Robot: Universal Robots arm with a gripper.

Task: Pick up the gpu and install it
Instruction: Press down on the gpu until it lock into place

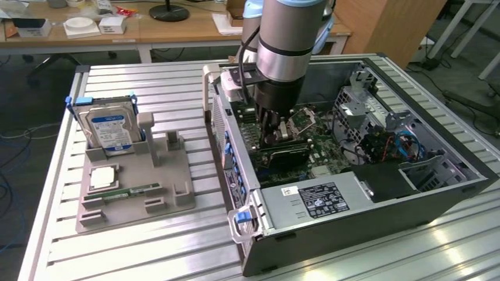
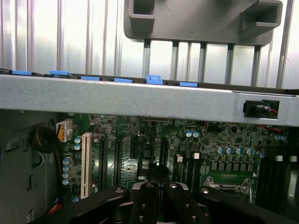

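Here the black gripper (image 1: 273,136) is down inside the open dark computer case (image 1: 437,196), its fingers closed together, hovering just above the thin dark rectangular gpu card (image 1: 283,153), which sits on the green motherboard (image 2: 154,149); whether they pinch the card I cannot tell. The case's grey metal side rail (image 2: 140,100) runs close along the exterior view's left, the grey power supply (image 1: 320,202) bounds the near side, and the grey plastic parts tray (image 1: 149,181) lies outside on the slatted table.
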